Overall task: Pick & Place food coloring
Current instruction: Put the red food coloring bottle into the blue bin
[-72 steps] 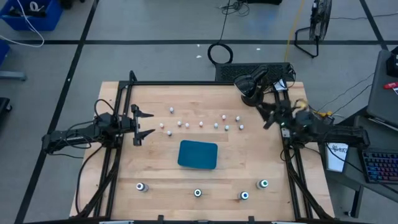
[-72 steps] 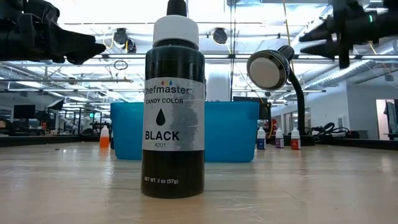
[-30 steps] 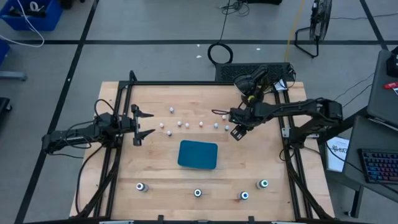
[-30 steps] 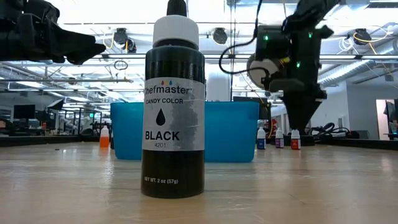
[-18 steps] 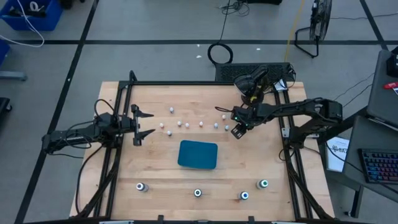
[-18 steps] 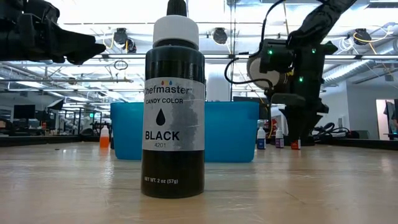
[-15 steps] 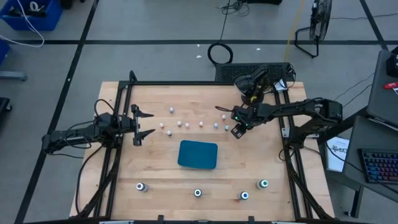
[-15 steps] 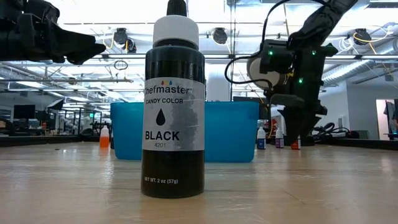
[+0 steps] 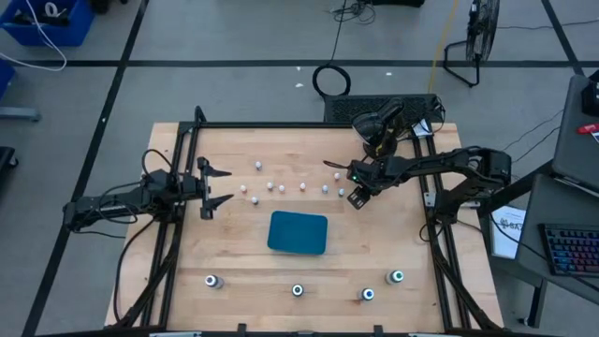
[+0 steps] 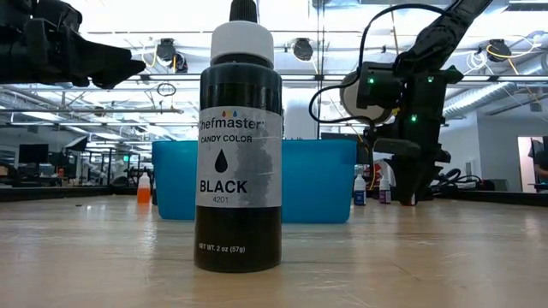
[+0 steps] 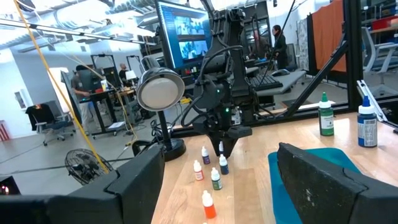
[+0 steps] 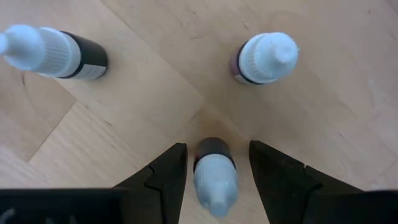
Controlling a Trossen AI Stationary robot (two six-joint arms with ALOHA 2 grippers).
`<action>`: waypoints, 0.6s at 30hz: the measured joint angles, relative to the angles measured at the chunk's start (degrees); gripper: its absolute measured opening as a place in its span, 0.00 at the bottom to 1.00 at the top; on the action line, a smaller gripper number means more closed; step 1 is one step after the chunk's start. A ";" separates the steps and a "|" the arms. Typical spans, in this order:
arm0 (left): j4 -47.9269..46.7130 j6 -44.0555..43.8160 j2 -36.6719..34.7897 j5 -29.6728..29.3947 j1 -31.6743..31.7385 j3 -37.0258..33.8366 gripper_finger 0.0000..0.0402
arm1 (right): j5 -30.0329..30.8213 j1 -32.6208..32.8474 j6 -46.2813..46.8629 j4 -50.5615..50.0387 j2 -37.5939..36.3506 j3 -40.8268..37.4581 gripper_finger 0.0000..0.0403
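Hovering at the left edge of the wooden surface (image 9: 234, 253), the left gripper (image 9: 217, 186) is being held with its jaws spread wide and empty. Across the far middle, the small food coloring bottles (image 9: 302, 186) are being left standing in a loose row behind the teal tray (image 9: 298, 232), with four dark bottles (image 9: 298, 290) along the near edge. At the row's right end, the right gripper (image 12: 212, 163) is being held still at the table top with jaws parted around one white-capped bottle (image 12: 214, 174), not touching it.
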 joint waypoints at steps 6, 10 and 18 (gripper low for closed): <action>0.00 0.00 0.00 0.00 0.00 0.00 0.76 | 0.07 0.00 -0.18 0.00 0.02 0.00 0.39; 0.00 0.00 0.00 -0.01 0.00 0.00 0.76 | 0.31 0.00 -2.44 0.09 0.02 -0.02 0.29; 0.00 0.00 0.00 0.00 0.00 0.00 0.76 | -0.99 1.40 -6.19 4.22 -1.41 -0.04 0.12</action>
